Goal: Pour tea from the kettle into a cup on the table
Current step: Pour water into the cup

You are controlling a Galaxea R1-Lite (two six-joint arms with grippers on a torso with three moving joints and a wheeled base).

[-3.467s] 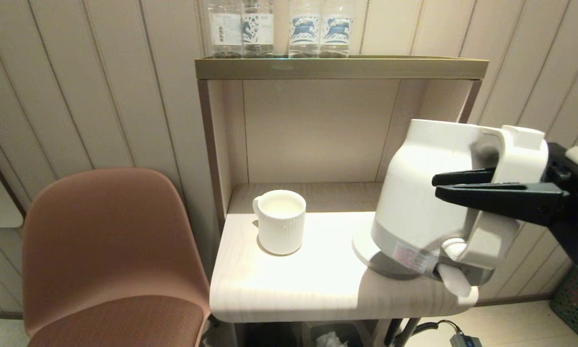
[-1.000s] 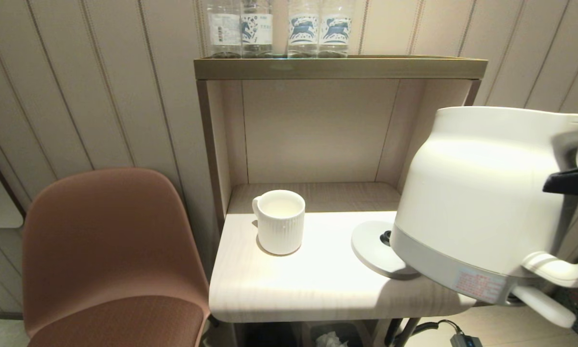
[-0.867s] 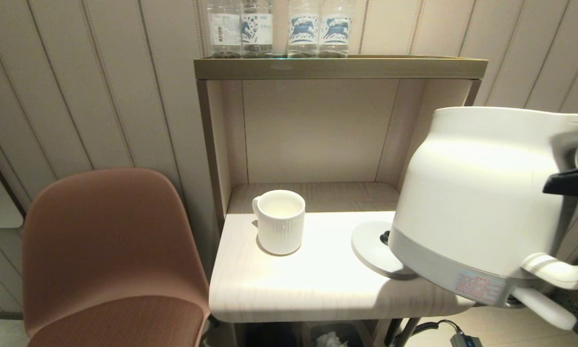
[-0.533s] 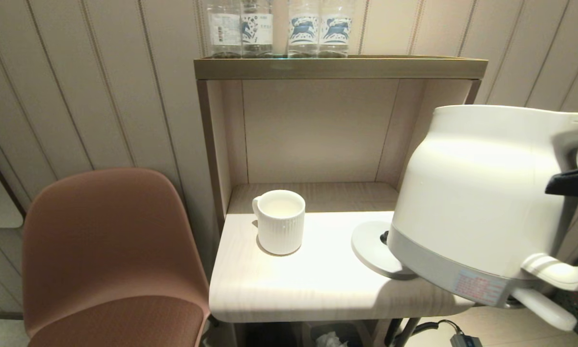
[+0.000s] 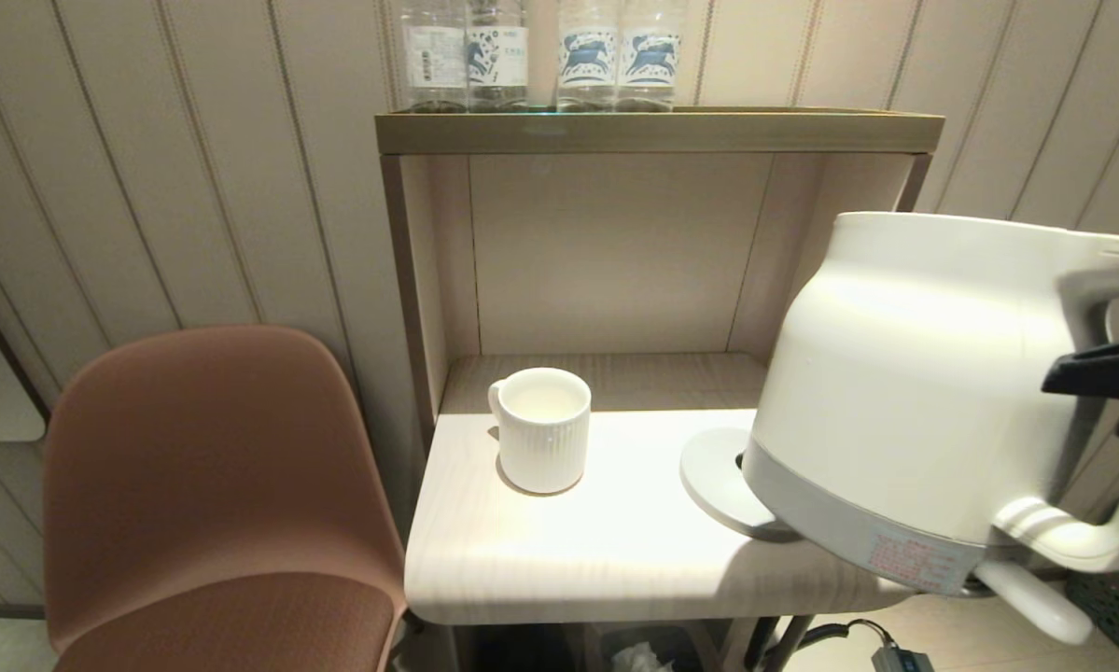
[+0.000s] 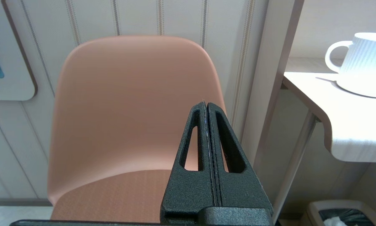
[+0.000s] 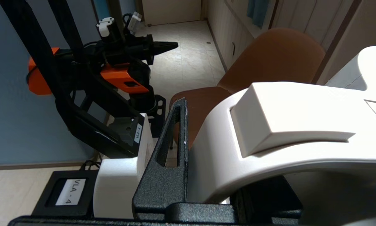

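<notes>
The white kettle [image 5: 914, 373] hangs in the air at the right, above and partly in front of its round base [image 5: 713, 476], its bottom tipped slightly. My right gripper [image 5: 1096, 397] is shut on the kettle's loop handle [image 7: 288, 125], and one black finger [image 7: 172, 150] presses against the handle's side. The ribbed white cup [image 5: 542, 427] stands upright on the left part of the light wood table [image 5: 596, 551], well apart from the kettle. My left gripper [image 6: 206, 105] is shut on nothing, parked low in front of the chair, with the cup [image 6: 362, 62] off to its side.
A brown chair [image 5: 214, 485] stands just left of the table. Several clear water bottles [image 5: 540, 56] line the top of the brown-framed shelf unit [image 5: 657, 131]. A bin [image 6: 344, 213] sits under the table and a green basket [image 5: 1114, 607] on the floor at the right.
The kettle, earlier tilted just above its base, now hangs farther off it and nearer to me. Over the last second it edged slightly left and down. The cup and the left arm stayed still.
</notes>
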